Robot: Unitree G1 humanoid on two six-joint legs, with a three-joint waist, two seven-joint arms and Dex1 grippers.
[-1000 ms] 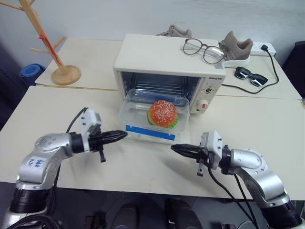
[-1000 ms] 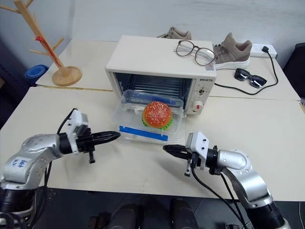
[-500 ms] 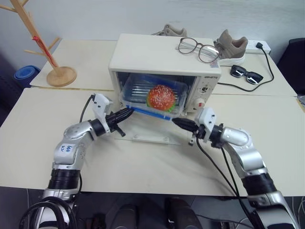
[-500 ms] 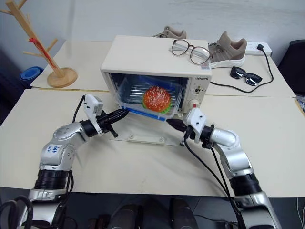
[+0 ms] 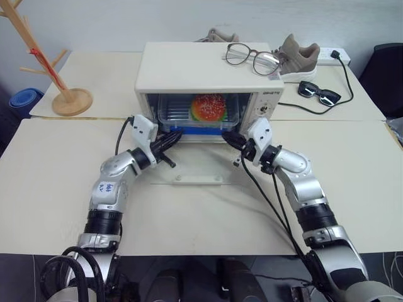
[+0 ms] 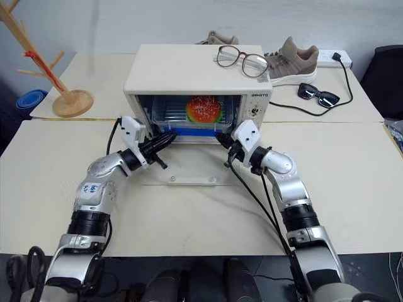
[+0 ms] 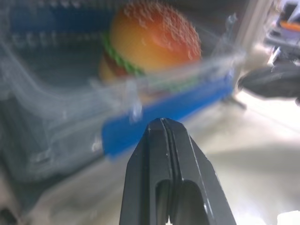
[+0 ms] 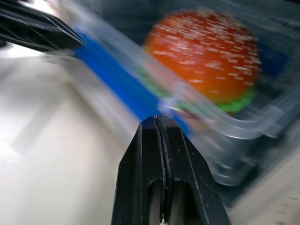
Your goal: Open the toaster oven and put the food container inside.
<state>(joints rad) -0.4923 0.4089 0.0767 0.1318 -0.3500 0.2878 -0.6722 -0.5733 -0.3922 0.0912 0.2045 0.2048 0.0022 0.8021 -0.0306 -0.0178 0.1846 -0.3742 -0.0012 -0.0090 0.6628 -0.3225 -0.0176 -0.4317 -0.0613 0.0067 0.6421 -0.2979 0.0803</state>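
Observation:
The cream-white toaster oven (image 5: 189, 66) stands mid-table with its glass door (image 5: 200, 168) folded down flat on the tabletop. The clear food container (image 5: 189, 116), a sesame-bun burger (image 5: 209, 107) in it, sits inside the oven cavity with its blue front strip (image 5: 198, 131) at the opening. My left gripper (image 5: 178, 136) is shut, its tip at the left end of that strip. At the strip's right end my right gripper (image 5: 225, 136) is shut too. The left wrist view has the shut left gripper (image 7: 161, 122) just short of the blue strip (image 7: 187, 105); whether either tip touches is unclear.
Eyeglasses (image 5: 252, 58) lie on the oven's top. Behind it are shoes (image 5: 296, 50), and sunglasses (image 5: 318, 93) and a black cable (image 5: 343, 69) lie to its right. A wooden rack (image 5: 63, 99) stands at the far left of the rear table.
Both shut grippers have reached forward toward the oven. The container has gone from the lowered door into the cavity. The camera has also shifted.

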